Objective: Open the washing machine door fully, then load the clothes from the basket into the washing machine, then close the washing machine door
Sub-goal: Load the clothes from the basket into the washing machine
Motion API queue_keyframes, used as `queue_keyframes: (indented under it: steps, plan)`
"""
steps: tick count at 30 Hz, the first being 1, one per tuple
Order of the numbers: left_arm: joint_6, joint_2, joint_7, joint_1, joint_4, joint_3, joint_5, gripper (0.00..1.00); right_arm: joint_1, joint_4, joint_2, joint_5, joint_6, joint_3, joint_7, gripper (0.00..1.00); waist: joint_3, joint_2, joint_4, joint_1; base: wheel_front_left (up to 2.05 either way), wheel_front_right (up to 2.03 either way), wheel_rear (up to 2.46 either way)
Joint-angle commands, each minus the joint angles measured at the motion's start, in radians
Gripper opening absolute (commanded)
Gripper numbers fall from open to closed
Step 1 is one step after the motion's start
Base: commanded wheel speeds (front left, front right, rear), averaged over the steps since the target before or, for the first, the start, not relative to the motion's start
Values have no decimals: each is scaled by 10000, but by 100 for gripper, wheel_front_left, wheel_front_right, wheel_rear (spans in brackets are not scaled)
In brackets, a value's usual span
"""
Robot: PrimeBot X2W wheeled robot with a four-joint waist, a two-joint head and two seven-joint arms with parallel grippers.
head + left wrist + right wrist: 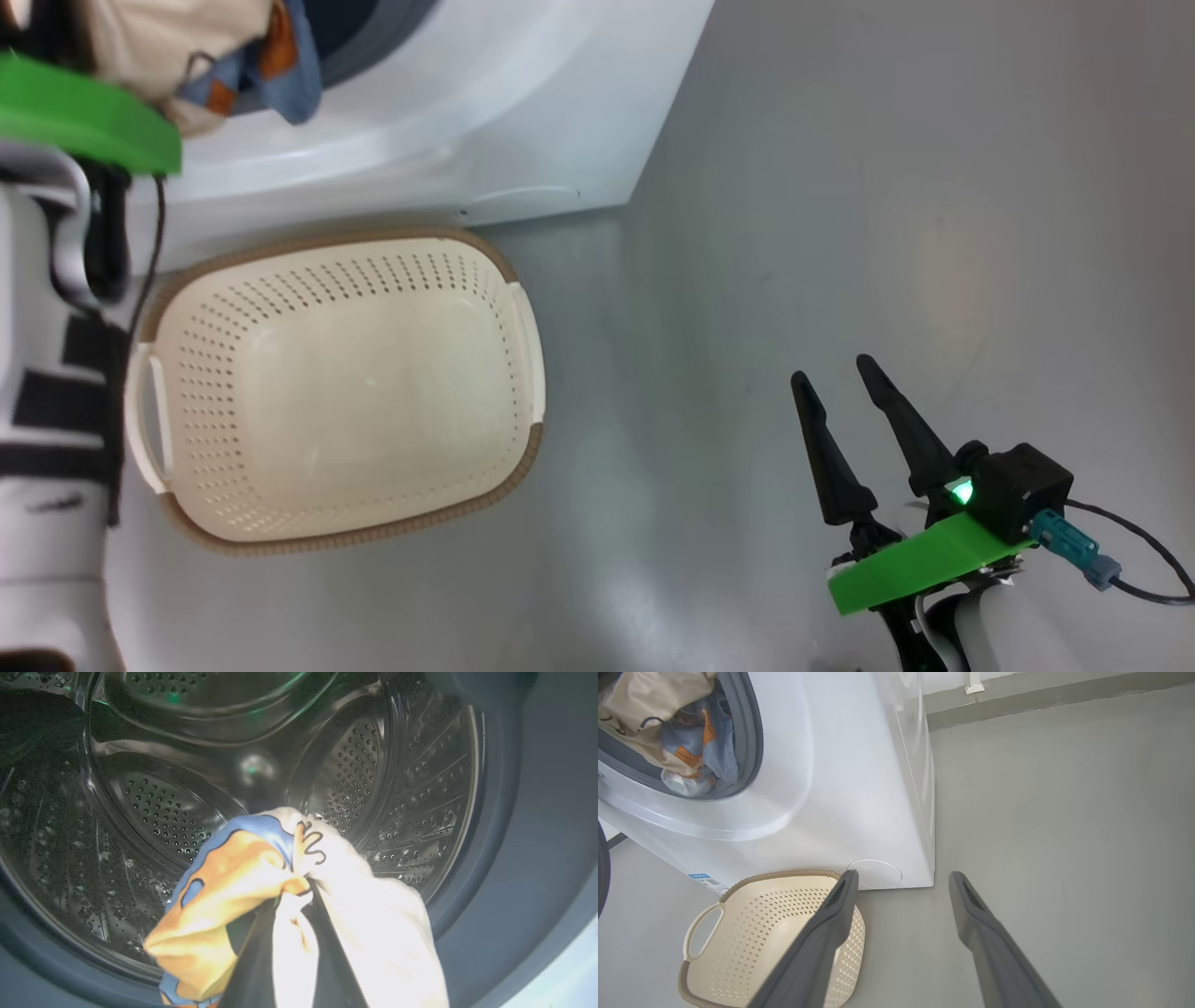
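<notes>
The right gripper (831,369), its two long dark fingers spread wide with nothing between them, hangs over the smooth grey floor (840,187), well out from the big white front-loading washing machine (831,788) and off the corner of its front. Closer to the machine, the small cream-white perforated plastic basket (336,241) with a brown woven-look rim sits on the floor just before the machine's base, near its small blue label (699,876) and a round white flap (875,873). Higher on the machine's front, the left gripper (300,887) is pinched tight on the clothes (233,872), a light blue garment with orange-brown figures bundled with a cream-white cloth. It holds them in the machine's mouth, inside the blue-grey rubber ring (754,742). The bundle blocks part of the perforated steel drum (163,812) behind it.
</notes>
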Motion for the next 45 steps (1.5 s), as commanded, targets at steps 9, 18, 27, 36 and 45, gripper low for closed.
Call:
queue_keyframes:
  steps: [9, 18, 27, 36, 45]
  plan:
    - [-26, 976, 920, -2679, 1855, -413, -13, 0, -476, -251, 13, 272, 17, 621, -49, 100, 1516, -1, -285, 0, 0, 0, 0]
    - [-26, 1025, 775, -4119, 2751, -794, 190, 0, -522, -258, 13, 317, 17, 951, -49, 100, 2280, -1, -422, 0, 0, 0, 0]
    - [142, 1134, 67, -5145, 3116, -817, 321, 0, -450, -323, 13, 529, 17, 1323, -49, 100, 2906, -1, -727, 0, 0, 0, 0]
    - [685, 1754, -63, -4730, -381, -296, 1286, 0, -588, -366, 13, 832, 17, 1736, -49, 100, 3353, -1, -1059, 0, 0, 0, 0]
    - [493, 1504, -65, -4339, 412, -27, 1192, 0, -712, -231, 13, 875, 17, 1775, -49, 100, 3335, -1, -951, 0, 0, 0, 0]
